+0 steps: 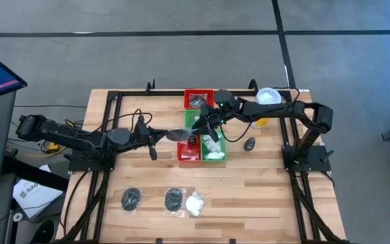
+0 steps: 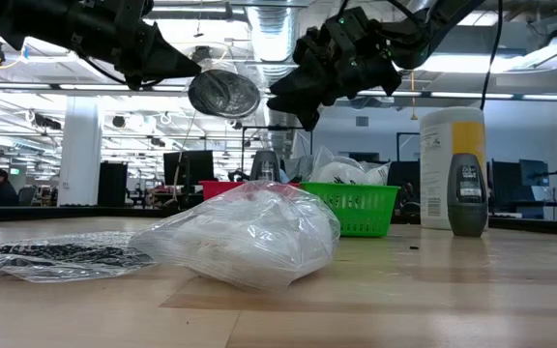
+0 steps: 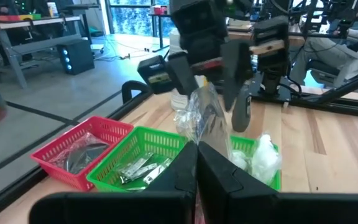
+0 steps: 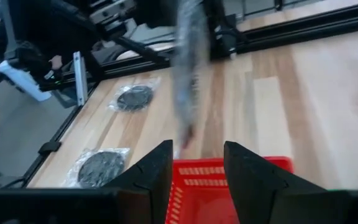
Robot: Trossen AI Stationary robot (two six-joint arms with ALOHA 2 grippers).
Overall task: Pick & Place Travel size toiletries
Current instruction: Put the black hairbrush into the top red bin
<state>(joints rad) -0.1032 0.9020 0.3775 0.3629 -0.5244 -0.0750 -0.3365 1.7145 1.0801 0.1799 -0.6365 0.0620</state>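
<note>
Red trays [image 1: 198, 97], green trays [image 1: 213, 154], yellow canister [image 2: 452, 164] w/ white lid.

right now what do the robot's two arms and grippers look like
Both arms are dark, near black, built of jointed tubular links with thin black cables looping along them. The left gripper and right gripper each end in two dark, blocky, wedge-shaped fingers. A small green light glows near the right wrist.

A: What kind of place is this?

B: A big robot lab, or a workshop. Pipes [image 2: 277, 29] and long lights [image 2: 511, 95] hang from the bare ceiling.

A: What else?

B: Rows of desks with dark screens [image 2: 188, 166], a grey hard floor [image 1: 181, 61], and a wood counter [image 1: 249, 196] in a black metal frame [image 1: 117, 102].
</note>
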